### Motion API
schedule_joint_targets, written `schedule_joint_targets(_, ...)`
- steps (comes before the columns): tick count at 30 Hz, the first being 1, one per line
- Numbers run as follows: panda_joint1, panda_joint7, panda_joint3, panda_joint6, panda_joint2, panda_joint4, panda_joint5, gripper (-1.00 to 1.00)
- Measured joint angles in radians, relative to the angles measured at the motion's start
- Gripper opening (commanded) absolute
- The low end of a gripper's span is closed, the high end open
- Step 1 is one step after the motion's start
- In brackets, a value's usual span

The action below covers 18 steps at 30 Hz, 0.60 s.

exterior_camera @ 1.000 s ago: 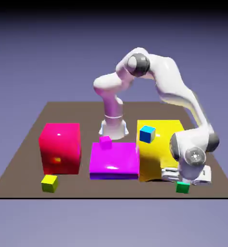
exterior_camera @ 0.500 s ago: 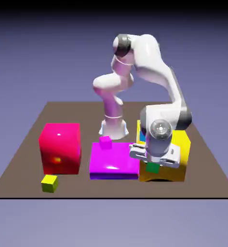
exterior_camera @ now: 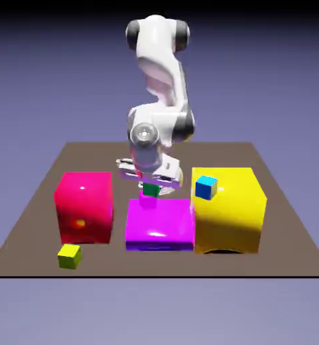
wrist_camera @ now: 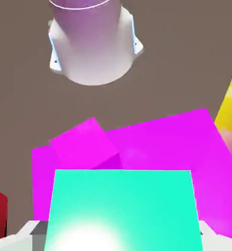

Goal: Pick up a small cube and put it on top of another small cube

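My gripper [exterior_camera: 150, 189] is shut on the small green cube [exterior_camera: 150, 191], which hangs just above the tiny magenta-pink cube [exterior_camera: 147, 202]. That pink cube rests on the back left of the large flat magenta block [exterior_camera: 160, 226]. In the hand view the green cube [wrist_camera: 122, 210] fills the bottom between my fingertips [wrist_camera: 36, 231], with the pink cube [wrist_camera: 86, 144] just beyond it and slightly left. No gap shows between the two cubes in the exterior view.
A big red-pink cube [exterior_camera: 85, 205] stands at the exterior view's left and a big yellow block [exterior_camera: 228, 209] at its right, carrying a tiny blue cube [exterior_camera: 206, 187]. A tiny yellow-green cube [exterior_camera: 69, 256] lies near the front left. The robot's base [wrist_camera: 92, 41] shows beyond the magenta block.
The gripper closed on the green cube at the table's front right, lifted it, and carried it toward the exterior view's left, to above the pink cube.
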Motion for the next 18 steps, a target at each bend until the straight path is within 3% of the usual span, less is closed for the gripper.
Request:
schedule_joint_targets(6, -0.046, -0.108, 0.049, 0.074, -0.177, -0.199, -0.098, -1.0)
schedule_joint_targets(11, -0.051, -0.121, 0.032, 0.248, -0.107, -0.308, -0.099, -1.0)
schedule_joint_targets(12, -0.052, -0.124, 0.029, 0.28, -0.095, -0.328, -0.099, 1.0)
schedule_joint_targets(14, -0.052, -0.125, 0.029, 0.28, -0.095, -0.328, -0.096, 1.0)
schedule_joint_targets(18, -0.047, -0.111, 0.046, 0.106, -0.164, -0.219, -0.095, 1.0)
